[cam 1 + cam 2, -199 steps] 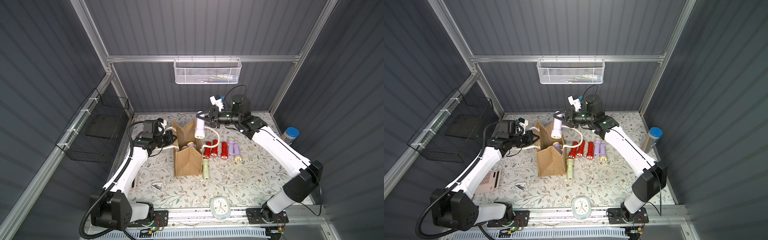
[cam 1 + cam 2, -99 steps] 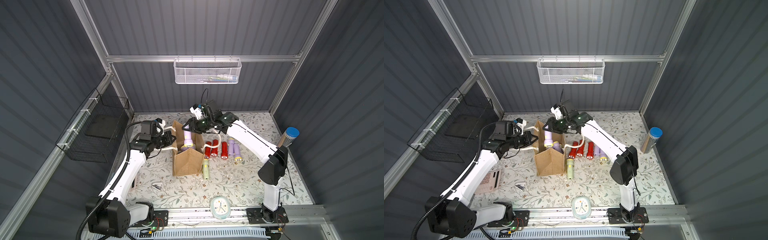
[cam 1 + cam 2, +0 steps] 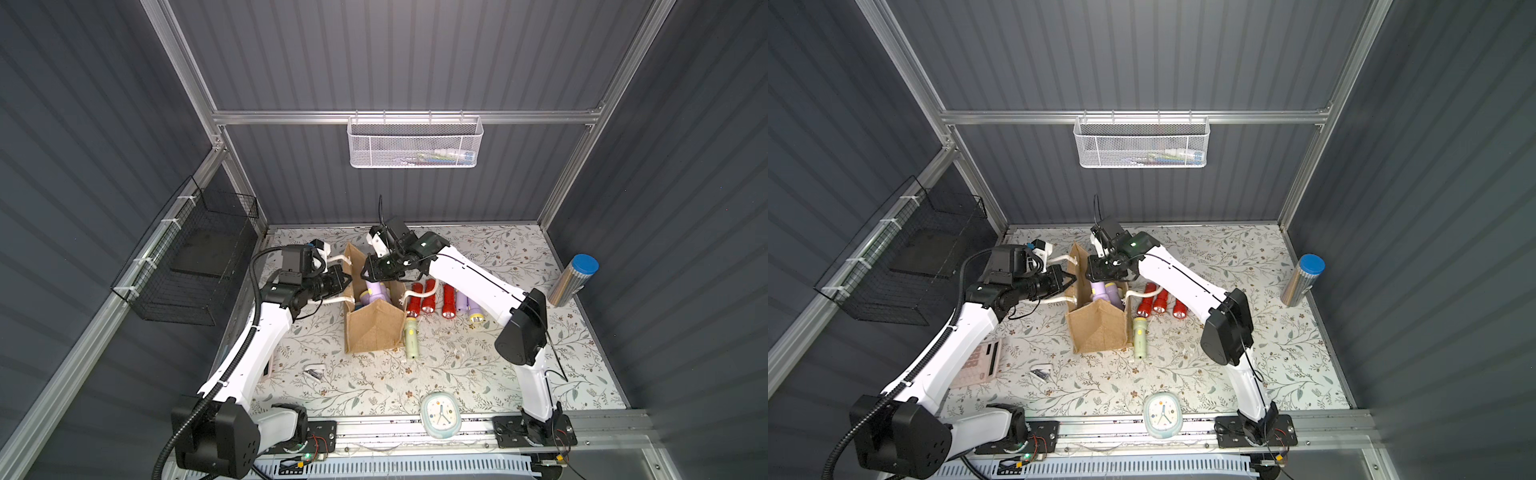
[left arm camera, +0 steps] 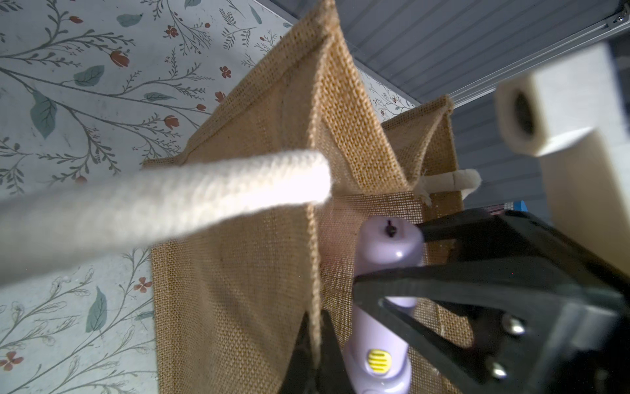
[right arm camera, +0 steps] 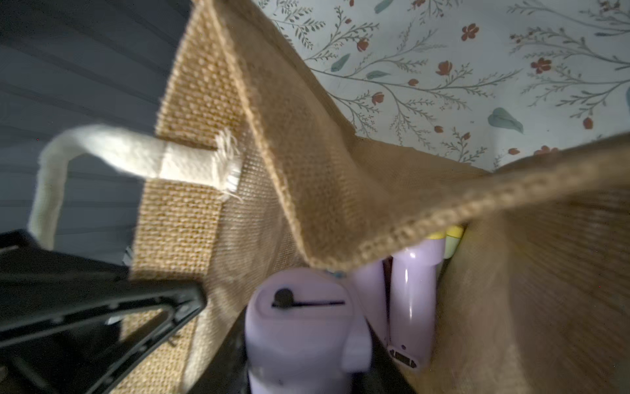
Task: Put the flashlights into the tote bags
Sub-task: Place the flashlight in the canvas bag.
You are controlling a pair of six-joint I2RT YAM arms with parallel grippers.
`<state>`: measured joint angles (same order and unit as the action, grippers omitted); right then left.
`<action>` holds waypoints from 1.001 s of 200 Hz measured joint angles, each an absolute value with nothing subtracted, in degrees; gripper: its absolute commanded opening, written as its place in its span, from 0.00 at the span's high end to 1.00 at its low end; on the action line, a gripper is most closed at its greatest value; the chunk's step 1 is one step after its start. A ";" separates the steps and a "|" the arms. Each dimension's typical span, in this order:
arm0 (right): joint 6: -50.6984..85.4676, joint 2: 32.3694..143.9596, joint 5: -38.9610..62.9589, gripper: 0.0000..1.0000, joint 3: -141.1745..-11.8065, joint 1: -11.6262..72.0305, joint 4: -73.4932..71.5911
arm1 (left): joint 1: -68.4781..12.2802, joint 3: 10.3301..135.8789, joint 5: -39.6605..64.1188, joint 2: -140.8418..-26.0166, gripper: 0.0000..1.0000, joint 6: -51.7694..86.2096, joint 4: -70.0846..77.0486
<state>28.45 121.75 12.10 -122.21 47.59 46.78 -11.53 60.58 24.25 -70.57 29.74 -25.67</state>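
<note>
Lavender flashlight at the mouth of the tote bag, task partway.
Gripping it in right pincer, bag rim in shut left pincer; others inside, six flashlights beside bag.

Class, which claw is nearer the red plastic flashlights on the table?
Right. The right claw is at the tan burlap bag's mouth, near the red plastic flashlights; the left claw pinches the bag's left wall.

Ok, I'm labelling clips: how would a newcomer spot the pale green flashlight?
Find the upright tan burlap bag. Beside it, on the right arm's side, lies the pale green flashlight. The other loose flashlights, in a row farther back, are red or lavender.
</note>
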 measured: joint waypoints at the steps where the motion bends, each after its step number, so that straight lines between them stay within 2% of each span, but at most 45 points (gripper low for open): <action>1: 28.40 121.84 12.08 0.91 -122.26 47.62 46.83 | -11.53 60.55 24.25 -70.57 1.00 29.78 -25.65; 67: 27.42 128.33 11.75 0.90 -127.74 48.86 50.30 | -11.53 59.86 25.23 -70.61 1.00 30.30 -24.27; 103: 28.03 129.82 11.49 0.86 -128.38 49.06 50.48 | -11.53 59.48 25.32 -70.61 1.00 30.70 -23.83; 151: 28.60 131.87 8.49 0.81 -130.32 50.13 50.63 | -11.18 59.27 25.30 -70.83 1.00 31.14 -23.49; 200: 30.81 134.34 4.45 0.82 -131.63 50.35 51.29 | -11.16 58.85 24.51 -70.85 1.00 31.33 -23.16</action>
